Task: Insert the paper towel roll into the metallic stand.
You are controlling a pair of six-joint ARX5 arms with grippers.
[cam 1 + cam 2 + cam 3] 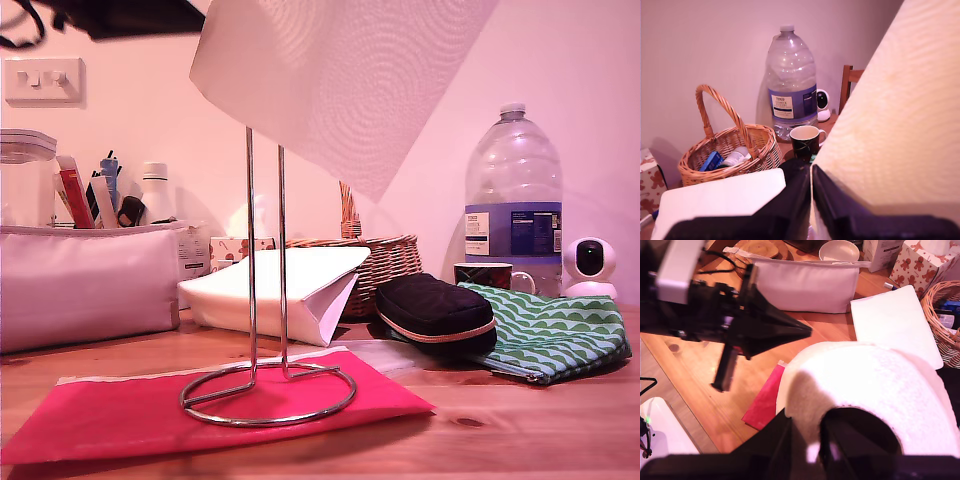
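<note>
Paper towel roll (335, 75) aloft, tilted, above metallic stand (266, 300), near top of exterior view; upper part cut off by frame edge. Stand's hairpin top meets roll's lower face; whether inside core, cannot tell.

My first gripper (811, 200): jaws nearly together, pinching roll's (900, 130) edge.

My second gripper (805, 440): one jaw in roll's (865, 390) core hole, other outside, clamping wall.

Stand's ring base on red mat (150, 410), on wooden table (520, 430). White folded bag (290, 285), wicker basket (730, 152), water bottle (513, 195) behind.

A wooden table (520, 420) carries a red sheet (120, 415) and basket (385, 262).
</note>
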